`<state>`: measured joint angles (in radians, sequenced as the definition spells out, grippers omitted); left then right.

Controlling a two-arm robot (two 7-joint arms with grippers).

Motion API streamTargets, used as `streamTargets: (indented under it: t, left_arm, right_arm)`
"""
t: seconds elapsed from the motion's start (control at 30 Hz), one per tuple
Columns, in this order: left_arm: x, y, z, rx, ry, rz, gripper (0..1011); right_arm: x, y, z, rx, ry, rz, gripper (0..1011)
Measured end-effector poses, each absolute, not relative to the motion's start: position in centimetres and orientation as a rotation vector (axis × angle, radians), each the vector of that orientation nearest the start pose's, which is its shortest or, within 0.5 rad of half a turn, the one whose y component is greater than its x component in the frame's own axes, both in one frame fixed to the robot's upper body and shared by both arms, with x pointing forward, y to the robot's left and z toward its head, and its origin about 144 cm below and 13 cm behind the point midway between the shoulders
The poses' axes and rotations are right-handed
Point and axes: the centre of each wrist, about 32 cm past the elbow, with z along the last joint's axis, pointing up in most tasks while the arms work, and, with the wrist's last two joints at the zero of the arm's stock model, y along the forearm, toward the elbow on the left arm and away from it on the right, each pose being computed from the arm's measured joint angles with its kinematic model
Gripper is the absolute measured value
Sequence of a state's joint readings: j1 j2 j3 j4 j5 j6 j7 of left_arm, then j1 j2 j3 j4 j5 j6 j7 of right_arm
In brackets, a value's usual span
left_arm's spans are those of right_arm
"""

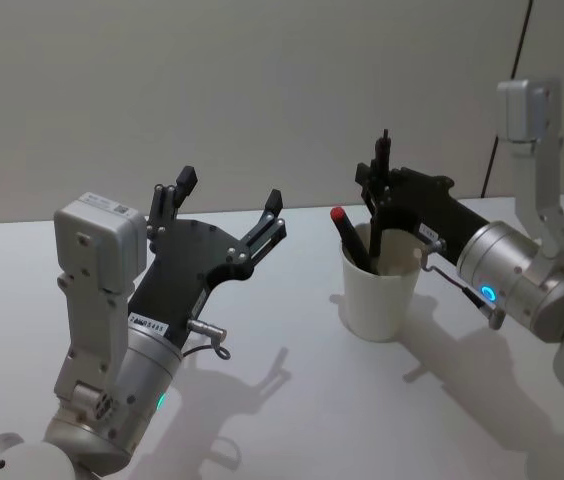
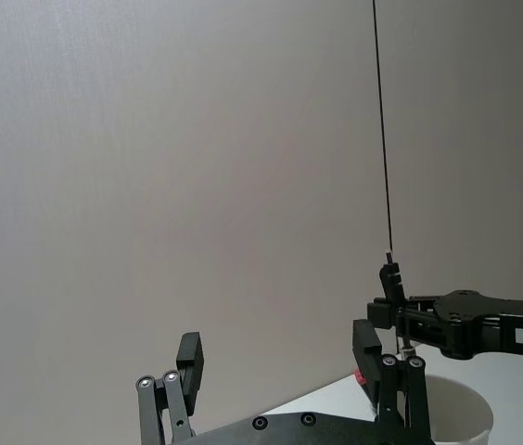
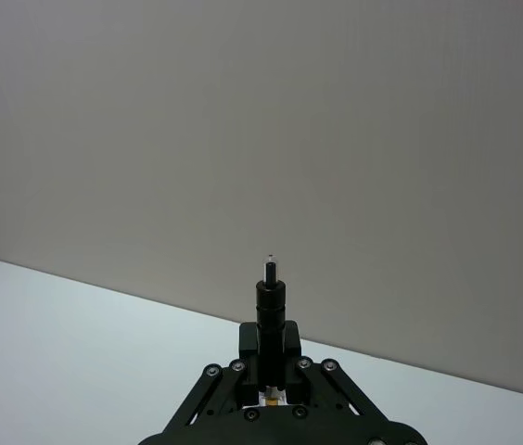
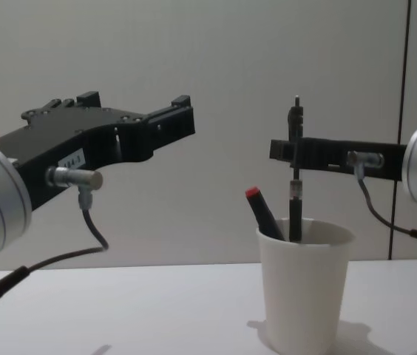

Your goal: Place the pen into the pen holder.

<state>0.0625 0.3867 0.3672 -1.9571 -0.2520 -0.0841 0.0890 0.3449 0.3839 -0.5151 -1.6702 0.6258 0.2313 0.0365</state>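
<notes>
The pen holder is a white paper cup (image 1: 382, 290) standing on the table right of centre, also seen from the side (image 4: 301, 296). My right gripper (image 1: 374, 180) is shut on a black pen (image 4: 295, 192) held upright, with the pen's lower end inside the cup and its tip sticking up past the fingers (image 3: 271, 297). A second pen with a red cap (image 4: 262, 213) leans inside the cup. My left gripper (image 1: 230, 195) hangs open in the air to the left of the cup, with nothing between its fingers (image 2: 191, 357).
The white table (image 1: 262, 420) spreads around the cup, and a plain grey wall stands behind it. A dark vertical seam (image 1: 507, 100) runs down the wall at the right. Both arms' silver wrists (image 1: 507, 275) hover above the tabletop.
</notes>
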Motion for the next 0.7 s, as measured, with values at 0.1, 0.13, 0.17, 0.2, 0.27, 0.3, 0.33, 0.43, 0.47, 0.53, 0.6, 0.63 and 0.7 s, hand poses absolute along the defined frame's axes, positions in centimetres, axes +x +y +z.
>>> streamTargets:
  t: [0.1,0.13,0.17,0.2,0.27,0.3,0.33,0.43,0.47,0.53,0.6,0.63,0.7]
  left_arm:
    - [40.53,19.18,121.75,-0.191,-0.212,1.182,1003]
    - [40.53,19.18,121.75,-0.191,-0.212,1.182,1003]
    - [40.53,19.18,121.75,-0.191,-0.212,1.182,1003]
    - [40.53,19.18,121.75,-0.191,-0.212,1.182,1003]
    - [40.53,19.18,121.75,-0.191,-0.212,1.182,1003]
    - [40.53,19.18,121.75,-0.191,-0.212,1.182,1003]
    - [40.53,19.18,121.75,-0.191,-0.212,1.182,1003]
    - [40.53,19.18,121.75,-0.191,-0.212,1.182,1003]
    - [40.53,19.18,121.75,-0.191,-0.212,1.182,1003]
    - [40.53,19.18,121.75,-0.191,-0.212,1.182,1003]
    - [40.53,19.18,121.75,-0.191,-0.212,1.182,1003]
    - [40.53,19.18,121.75,-0.191,-0.212,1.182,1003]
    - [40.53,19.18,121.75,-0.191,-0.212,1.182,1003]
  right_arm:
    - [50.37,-17.72,124.37,0.039,0.117,-0.981,130]
    - [50.37,-17.73,124.31,0.038,0.117,-0.981,145]
    - [50.37,-17.73,124.28,0.037,0.117,-0.981,163]
    - [50.36,-17.73,124.26,0.037,0.117,-0.982,178]
    - [50.36,-17.73,124.2,0.035,0.117,-0.982,214]
    - [50.35,-17.73,124.15,0.034,0.117,-0.982,270]
    - [50.35,-17.74,124.13,0.034,0.116,-0.982,290]
    - [50.34,-17.74,124.06,0.032,0.116,-0.983,382]
    - [50.33,-17.74,124.04,0.031,0.116,-0.983,430]
    - [50.33,-17.74,124.01,0.031,0.116,-0.983,469]
    - [50.33,-17.74,123.99,0.03,0.116,-0.983,527]
    - [50.33,-17.74,123.98,0.03,0.116,-0.983,568]
    - [50.32,-17.74,123.94,0.029,0.116,-0.983,641]
